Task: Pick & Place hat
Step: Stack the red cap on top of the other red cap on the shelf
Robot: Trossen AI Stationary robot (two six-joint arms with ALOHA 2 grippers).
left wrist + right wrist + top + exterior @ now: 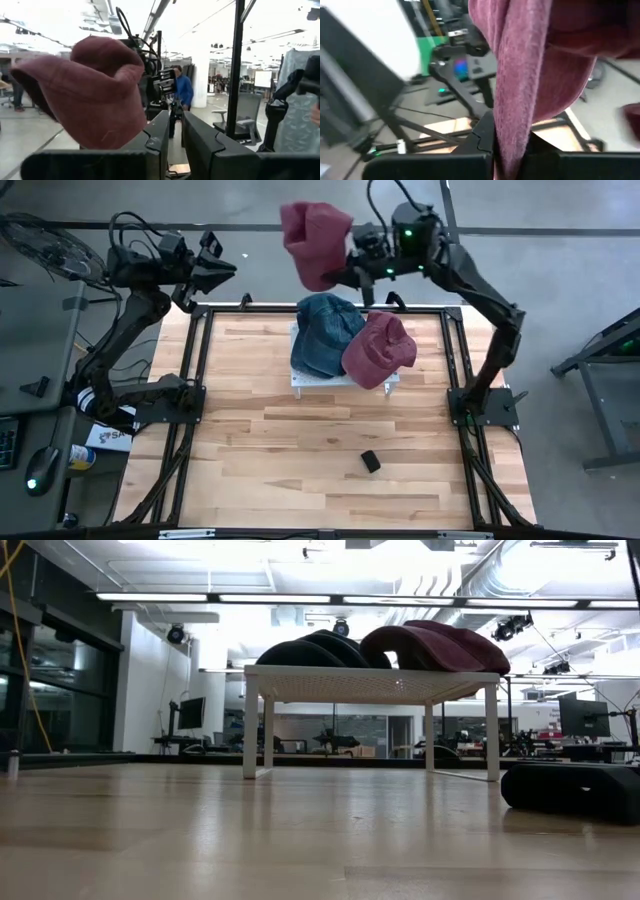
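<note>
Carrying step, I'd say: right gripper (345, 275) pinches a maroon hat (315, 242) aloft beyond the table (300, 450); placement comes next. Left gripper (222, 265) waits, nearly closed, empty.

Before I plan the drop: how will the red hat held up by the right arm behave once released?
The red hat droops from the right end effector, so it is probably soft. Its cloth folds between the fingers, so it likely lands crumpled.

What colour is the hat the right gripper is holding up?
Dark red hat, clearest in the high view.
</note>
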